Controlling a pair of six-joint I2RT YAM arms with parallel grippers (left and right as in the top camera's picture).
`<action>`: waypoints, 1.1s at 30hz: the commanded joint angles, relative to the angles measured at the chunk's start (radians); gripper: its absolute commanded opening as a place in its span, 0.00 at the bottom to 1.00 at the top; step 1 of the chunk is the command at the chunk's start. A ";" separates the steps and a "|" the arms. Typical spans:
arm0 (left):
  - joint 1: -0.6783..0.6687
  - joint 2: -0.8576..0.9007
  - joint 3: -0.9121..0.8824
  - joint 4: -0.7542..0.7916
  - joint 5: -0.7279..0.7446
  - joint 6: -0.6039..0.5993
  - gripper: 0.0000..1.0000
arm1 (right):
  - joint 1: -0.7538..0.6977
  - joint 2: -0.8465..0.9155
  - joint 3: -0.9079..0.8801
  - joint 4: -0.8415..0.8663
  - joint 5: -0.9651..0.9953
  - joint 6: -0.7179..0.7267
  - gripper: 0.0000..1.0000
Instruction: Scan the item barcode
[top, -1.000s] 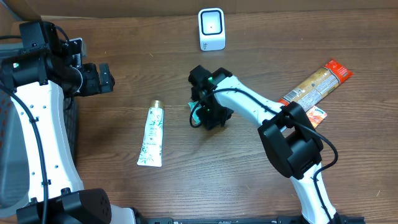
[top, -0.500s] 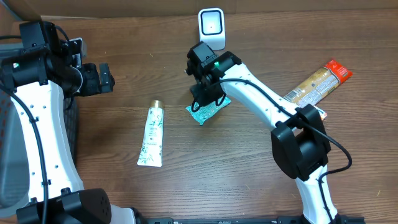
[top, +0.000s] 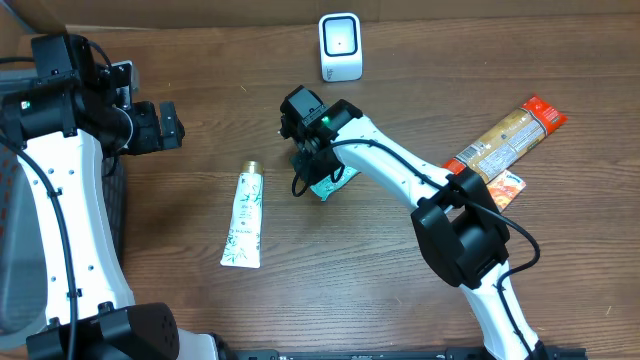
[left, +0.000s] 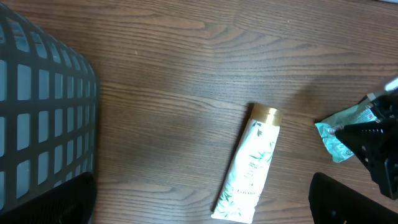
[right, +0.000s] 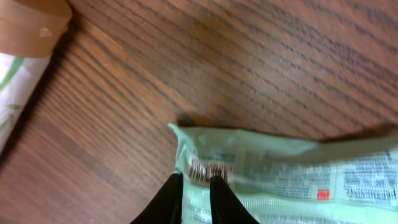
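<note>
Right end effector (right: 194, 193) narrow, fingertips slightly apart over left edge of green packet (right: 292, 174). Packet mid-table; lifted or resting unclear. White tube (top: 244, 218) just left of packet, gold cap toward it, not touching. Scanner (top: 340, 46) at far table (top: 400, 300) edge, beyond arm. Orange snack pack (top: 505, 135) right, well apart. Left end effector (top: 165, 125) wide, holding nothing, near basket (left: 37, 112).

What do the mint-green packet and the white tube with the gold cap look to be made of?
The mint-green printed packet looks like thin plastic film: creased, faintly glossy. The white leaf-printed tube with gold cap is likely soft matte plastic, flattened at its tail.
</note>
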 joint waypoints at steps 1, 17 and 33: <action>-0.002 -0.004 0.013 0.004 0.001 0.015 1.00 | -0.006 0.019 -0.010 0.032 0.023 -0.036 0.18; -0.002 -0.004 0.013 0.004 0.001 0.015 1.00 | -0.006 0.032 -0.137 0.136 0.032 -0.036 0.22; -0.002 -0.004 0.013 0.004 0.001 0.015 1.00 | -0.009 0.031 -0.080 0.093 -0.226 -0.162 1.00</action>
